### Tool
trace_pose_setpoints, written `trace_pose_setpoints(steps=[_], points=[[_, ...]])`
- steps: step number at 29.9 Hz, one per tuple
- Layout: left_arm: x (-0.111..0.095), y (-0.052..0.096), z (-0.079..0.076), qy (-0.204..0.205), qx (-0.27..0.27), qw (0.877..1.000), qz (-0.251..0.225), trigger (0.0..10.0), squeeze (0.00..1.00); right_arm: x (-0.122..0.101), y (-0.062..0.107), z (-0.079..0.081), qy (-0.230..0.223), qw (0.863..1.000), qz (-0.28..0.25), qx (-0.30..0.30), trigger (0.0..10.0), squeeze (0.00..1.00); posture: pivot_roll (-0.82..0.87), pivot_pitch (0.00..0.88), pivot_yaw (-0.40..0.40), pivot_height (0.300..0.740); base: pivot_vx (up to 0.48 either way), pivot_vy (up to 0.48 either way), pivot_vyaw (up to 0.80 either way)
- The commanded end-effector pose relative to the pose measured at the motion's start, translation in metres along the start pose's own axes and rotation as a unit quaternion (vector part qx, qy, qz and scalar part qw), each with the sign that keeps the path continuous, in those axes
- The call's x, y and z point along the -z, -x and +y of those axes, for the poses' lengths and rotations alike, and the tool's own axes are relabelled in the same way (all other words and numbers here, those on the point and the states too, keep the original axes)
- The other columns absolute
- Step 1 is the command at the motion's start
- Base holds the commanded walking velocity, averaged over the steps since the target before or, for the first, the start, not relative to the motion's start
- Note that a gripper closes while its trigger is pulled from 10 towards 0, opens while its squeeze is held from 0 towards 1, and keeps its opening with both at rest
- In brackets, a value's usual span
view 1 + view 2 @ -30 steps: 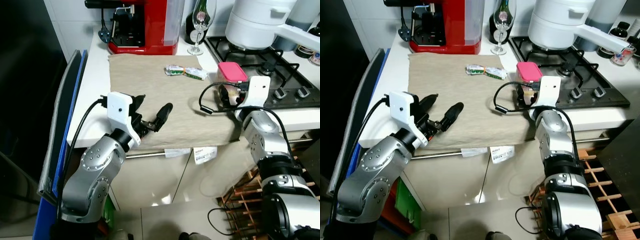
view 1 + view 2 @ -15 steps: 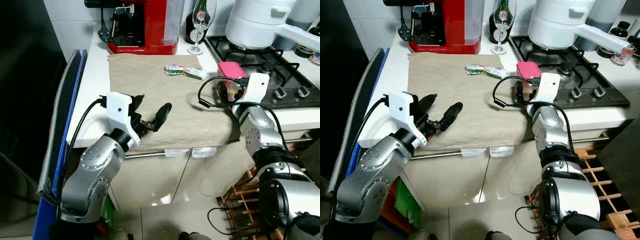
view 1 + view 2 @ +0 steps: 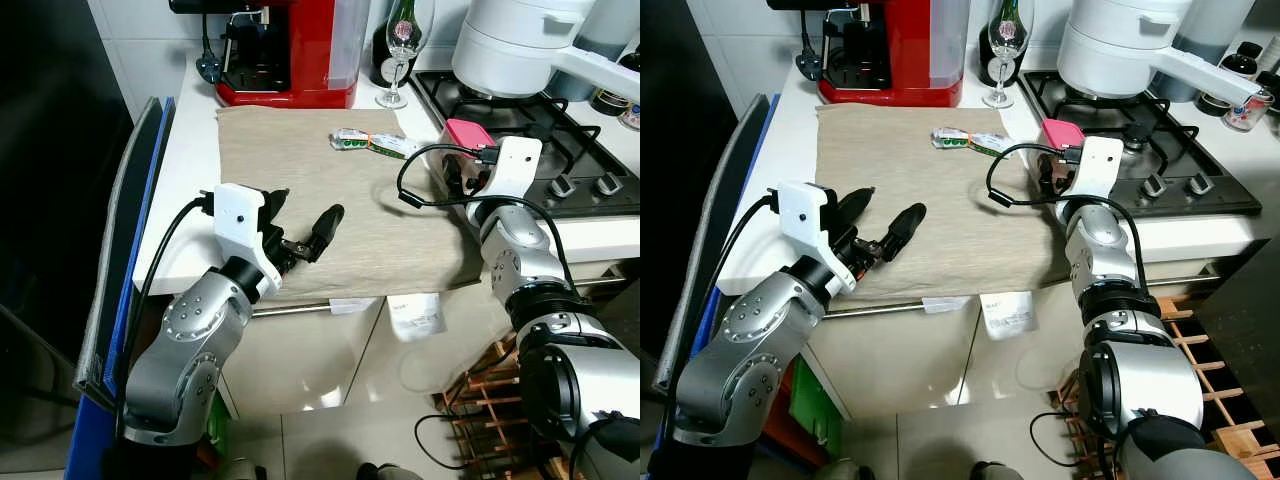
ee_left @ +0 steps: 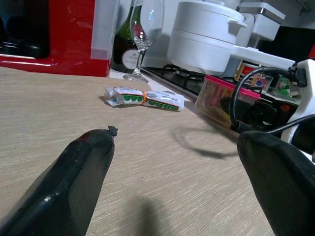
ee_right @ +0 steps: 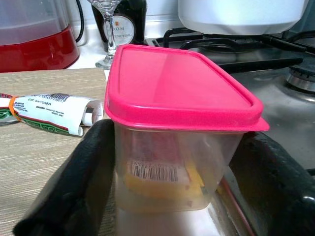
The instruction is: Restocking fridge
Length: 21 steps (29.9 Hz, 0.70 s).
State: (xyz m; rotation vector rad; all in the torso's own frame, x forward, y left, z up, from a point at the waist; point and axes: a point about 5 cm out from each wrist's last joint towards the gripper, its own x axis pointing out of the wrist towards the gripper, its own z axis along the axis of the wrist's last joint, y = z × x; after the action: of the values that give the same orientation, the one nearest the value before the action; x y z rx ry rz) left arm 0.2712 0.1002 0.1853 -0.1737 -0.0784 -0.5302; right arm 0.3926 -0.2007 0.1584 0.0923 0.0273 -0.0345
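A clear food container with a pink lid [image 3: 468, 133] sits tilted at the counter's right, between the beige cloth [image 3: 320, 210] and the hob. My right gripper [image 5: 174, 140] is shut on the container [image 5: 177, 128], one black finger on each side wall. Yellow food and a barcode label show through the container's wall. One rolled-up green-and-white packet with a band round it lies on the cloth just left of the container. My left gripper [image 3: 305, 208] hovers open over the cloth's front left part, with nothing between its fingers.
At the back of the counter stand a red coffee machine [image 3: 290, 50], a wine glass [image 3: 397, 50] and a dark bottle. A big white pot [image 3: 520, 45] sits on the gas hob [image 3: 575, 150]. A dark door with a blue edge [image 3: 130, 260] is at the left. A wooden rack [image 3: 485, 390] is on the floor at the right.
My right wrist has moved only slightly, and the pink-lidded container has tipped. The left arm has stayed still.
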Motion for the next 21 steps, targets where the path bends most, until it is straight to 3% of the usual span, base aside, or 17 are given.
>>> trace_pose_setpoints(steps=[1, 10, 12, 15, 17, 21], points=[[0.000, -0.003, 0.000, -0.006, 0.001, 1.000, 0.004, 10.0, 0.00, -0.005, -0.002, 0.000, 0.000, 1.000, -0.008, 0.004, 0.0, 0.00, 0.03, 0.079, -0.026, 0.740, 0.000, 0.000, 0.00], [0.008, -0.010, 0.002, -0.058, -0.011, 0.998, 0.029, 10.0, 0.00, -0.009, -0.001, 0.000, -0.012, 1.000, -0.027, 0.004, 0.0, 0.00, 0.02, 0.061, -0.024, 0.740, 0.000, 0.000, 0.00], [0.010, -0.015, 0.007, -0.060, -0.029, 0.997, 0.034, 10.0, 0.00, -0.026, -0.002, 0.004, -0.013, 0.998, -0.069, -0.007, 0.0, 0.00, 0.01, 0.040, -0.026, 0.740, 0.000, 0.000, 0.00], [0.011, -0.016, 0.008, -0.061, -0.032, 0.997, 0.035, 10.0, 0.00, -0.030, -0.002, 0.005, -0.013, 0.997, -0.077, -0.009, 0.0, 0.00, 0.01, 0.040, -0.026, 0.740, 0.000, 0.000, 0.00], [0.012, -0.021, 0.014, -0.054, -0.064, 0.996, 0.033, 10.0, 0.00, -0.059, 0.002, 0.012, 0.017, 0.988, -0.149, -0.031, 0.0, 0.00, -0.02, 0.000, -0.014, 0.740, 0.000, 0.000, 0.00], [0.015, -0.026, 0.018, -0.047, -0.084, 0.995, 0.030, 10.0, 0.00, -0.077, 0.010, 0.015, 0.026, 0.979, -0.198, -0.033, 0.0, 0.00, -0.04, 0.000, -0.016, 0.740, 0.000, 0.000, 0.00]])
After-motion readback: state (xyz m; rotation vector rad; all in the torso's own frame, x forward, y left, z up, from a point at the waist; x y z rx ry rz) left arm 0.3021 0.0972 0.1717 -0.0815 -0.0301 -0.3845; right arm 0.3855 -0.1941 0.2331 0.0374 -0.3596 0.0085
